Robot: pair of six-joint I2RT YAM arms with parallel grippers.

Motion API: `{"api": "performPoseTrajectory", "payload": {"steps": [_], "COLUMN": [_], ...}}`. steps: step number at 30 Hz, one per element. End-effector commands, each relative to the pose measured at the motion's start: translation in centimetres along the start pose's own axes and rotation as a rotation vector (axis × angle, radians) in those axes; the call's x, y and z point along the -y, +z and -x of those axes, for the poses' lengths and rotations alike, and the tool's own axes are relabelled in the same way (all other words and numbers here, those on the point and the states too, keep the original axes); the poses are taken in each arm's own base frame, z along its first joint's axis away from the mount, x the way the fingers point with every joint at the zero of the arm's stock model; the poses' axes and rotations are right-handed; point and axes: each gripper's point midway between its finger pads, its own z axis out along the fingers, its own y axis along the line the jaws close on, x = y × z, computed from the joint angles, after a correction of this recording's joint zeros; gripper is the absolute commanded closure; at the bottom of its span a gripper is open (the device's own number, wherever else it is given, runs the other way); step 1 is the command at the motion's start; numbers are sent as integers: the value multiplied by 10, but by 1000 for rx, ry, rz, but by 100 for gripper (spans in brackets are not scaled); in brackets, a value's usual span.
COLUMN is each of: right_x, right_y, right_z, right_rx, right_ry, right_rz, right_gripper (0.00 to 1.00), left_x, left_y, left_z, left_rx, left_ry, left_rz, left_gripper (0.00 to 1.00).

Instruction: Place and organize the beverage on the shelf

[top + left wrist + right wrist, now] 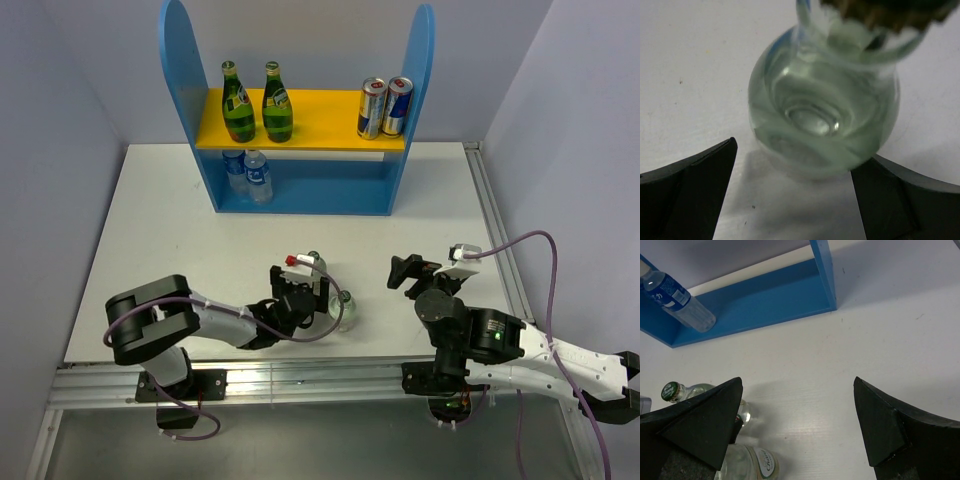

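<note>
The shelf (300, 190) stands at the back, with two green bottles (258, 105) and two cans (385, 108) on its yellow board and two small water bottles (248, 175) on the blue base. Two clear glass bottles (343, 308) are on the table at the front centre. My left gripper (328, 298) is open right beside them. In the left wrist view one clear bottle (822, 120) sits just ahead of and between the open fingertips (690, 190), ungripped. My right gripper (405, 272) is open and empty to their right; its view shows both bottles (747, 465) at lower left.
The shelf's lower tier (765, 300) holds two visible water bottles (677, 295) at its left end. The table's right edge rail (495, 240) runs near my right arm. Grey walls close in on both sides.
</note>
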Motion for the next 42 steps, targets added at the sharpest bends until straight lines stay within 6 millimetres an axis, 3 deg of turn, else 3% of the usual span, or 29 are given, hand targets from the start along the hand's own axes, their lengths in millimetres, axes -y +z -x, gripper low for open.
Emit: {"api": "performPoseTrajectory", "payload": {"steps": [1,12,15,18,19,20,26,30,32,33,35,36,38,39,42], "right_x": [0,1,2,2,2,2,3,2,2,2,1,2,1,1,2], "right_y": [0,0,0,0,0,-1,-1,-1,-1,-1,-1,-1,-1,-1,-1], "right_z": [1,2,3,3,3,3,3,3,3,4,3,3,3,3,4], "right_rx": [15,17,18,18,18,19,20,19,18,18,18,18,18,17,18], "right_ry": [18,29,32,32,32,35,38,39,37,40,41,41,45,43,46], "right_rz": [-3,1,0,0,0,1,0,3,2,3,6,6,10,12,11], "right_gripper": [1,2,1,1,1,1,1,1,1,1,1,1,1,2,1], "left_x": [17,19,14,13,13,11,6,-4,-7,-8,-10,-13,-13,-15,-17], "left_y": [17,52,61,70,71,74,90,105,111,118,128,134,146,152,167], "left_z": [42,49,49,52,53,53,77,114,124,140,145,161,163,178,191], "left_rx": [111,114,99,87,87,88,114,164,166,188,180,202,189,211,217], "left_ry": [-71,-61,-76,-63,-61,-52,-54,-60,-44,-59,-40,-54,-45,-60,-74], "left_rz": [-17,39,71,87,94,102,100,121,128,129,122,129,120,124,119], "left_gripper": [1,5,35,73,93,100,100,100,100,100,100,100,100,100,100]}}
